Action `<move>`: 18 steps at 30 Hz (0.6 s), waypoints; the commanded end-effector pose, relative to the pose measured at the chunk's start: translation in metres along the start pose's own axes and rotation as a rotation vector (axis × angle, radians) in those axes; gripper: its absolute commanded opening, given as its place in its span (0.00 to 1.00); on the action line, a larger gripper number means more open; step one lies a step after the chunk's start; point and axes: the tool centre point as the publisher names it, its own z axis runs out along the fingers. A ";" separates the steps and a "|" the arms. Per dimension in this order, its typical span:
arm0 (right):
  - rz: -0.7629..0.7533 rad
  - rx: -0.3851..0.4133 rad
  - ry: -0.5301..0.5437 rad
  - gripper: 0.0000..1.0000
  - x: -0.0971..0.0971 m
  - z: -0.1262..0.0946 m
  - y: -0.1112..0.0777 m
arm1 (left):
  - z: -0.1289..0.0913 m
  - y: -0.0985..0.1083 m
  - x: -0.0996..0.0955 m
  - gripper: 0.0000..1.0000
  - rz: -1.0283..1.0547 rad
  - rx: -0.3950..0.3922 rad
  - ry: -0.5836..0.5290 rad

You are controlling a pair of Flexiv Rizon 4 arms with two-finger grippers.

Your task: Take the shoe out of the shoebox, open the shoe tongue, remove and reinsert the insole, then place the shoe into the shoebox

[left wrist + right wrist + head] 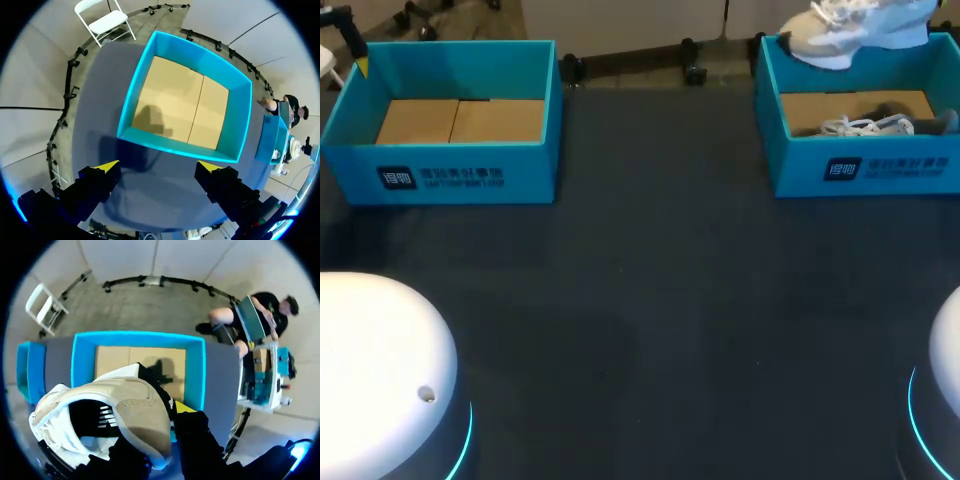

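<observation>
Over the far rim of the right box, holding the shoe aloft in the right gripper. Clamping on the beige upper near the collar from two sides, with one yellow tip outside the shoe and the other finger hidden behind its wall. Hanging it clear of the cardboard floor, with the long axis lying roughly side to side along the box's back wall. Seeing white laces down on the box floor, and not being able to tell whether they are trailing from the held shoe.

Judging the lift-out as all but done and a set-down on the table as the coming move. Needing, for that, to bring the shoe back toward the robot, over the near wall and onto the bare cloth between the two boxes. Expecting the toe and heel to go down side to side unless the wrist is turning on the way.

Hovering the left gripper well apart at the far left, fingers spread wide and gripping nothing, with the empty left box just ahead of its tips. Counting the right arm as the only one near the shoe. Needing to bring the left across most of the table before helping with the tongue. Watching for laces snagging on the box wall during the carry.
</observation>
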 end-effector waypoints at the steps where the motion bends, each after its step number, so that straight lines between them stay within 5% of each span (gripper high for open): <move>1: 0.339 0.063 -0.056 0.00 -0.009 0.002 0.018 | 0.000 0.002 0.000 1.00 -0.001 0.004 -0.001; 10: 0.380 0.023 -0.124 0.00 -0.022 0.017 0.028 | 0.000 0.002 0.000 1.00 -0.001 0.004 -0.001; 18: 0.386 -0.032 -0.110 0.00 -0.027 0.030 0.017 | 0.000 0.002 0.000 1.00 -0.001 0.004 -0.001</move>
